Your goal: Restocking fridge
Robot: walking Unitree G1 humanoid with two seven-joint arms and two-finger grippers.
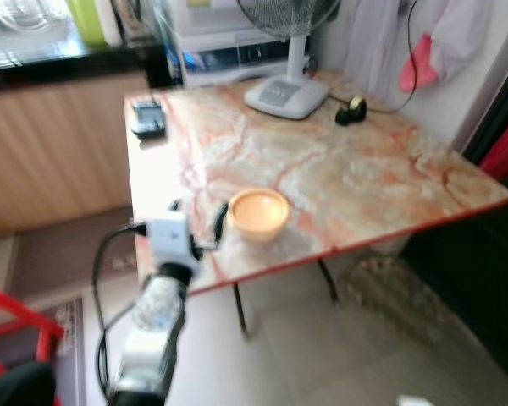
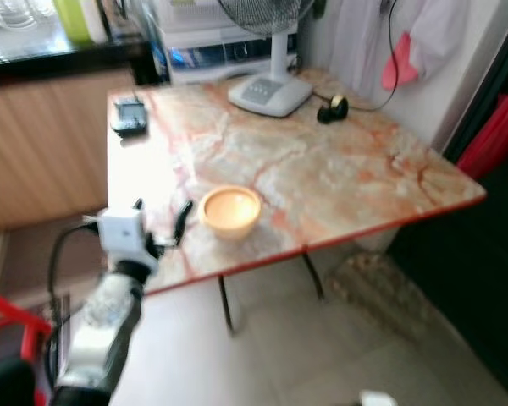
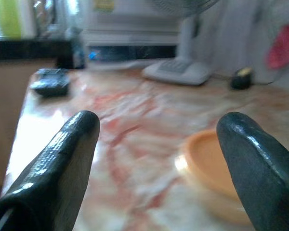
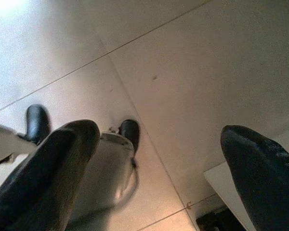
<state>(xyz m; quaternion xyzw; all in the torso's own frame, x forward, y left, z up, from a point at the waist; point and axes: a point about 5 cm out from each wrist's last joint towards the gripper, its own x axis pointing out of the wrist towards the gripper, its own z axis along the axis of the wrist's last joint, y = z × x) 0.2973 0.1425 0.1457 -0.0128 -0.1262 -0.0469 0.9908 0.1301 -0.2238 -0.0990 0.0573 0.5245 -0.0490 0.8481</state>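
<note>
A shallow orange bowl (image 1: 259, 213) sits near the front edge of a marble-patterned table (image 1: 364, 169) with a red rim. My left gripper (image 1: 199, 216) is raised at the table's front left corner, just left of the bowl, open with nothing between its fingers. In the left wrist view the bowl (image 3: 212, 163) lies ahead, close to one black finger (image 3: 250, 159). My right gripper (image 4: 159, 139) hangs open over the tiled floor (image 4: 192, 62), holding nothing.
A white fan base (image 1: 286, 95) and a black and yellow object (image 1: 351, 109) stand at the table's far side. A dark handset (image 1: 148, 118) lies at the far left corner. A red stool (image 1: 8, 326) stands low left. A wooden counter (image 1: 51, 144) runs behind.
</note>
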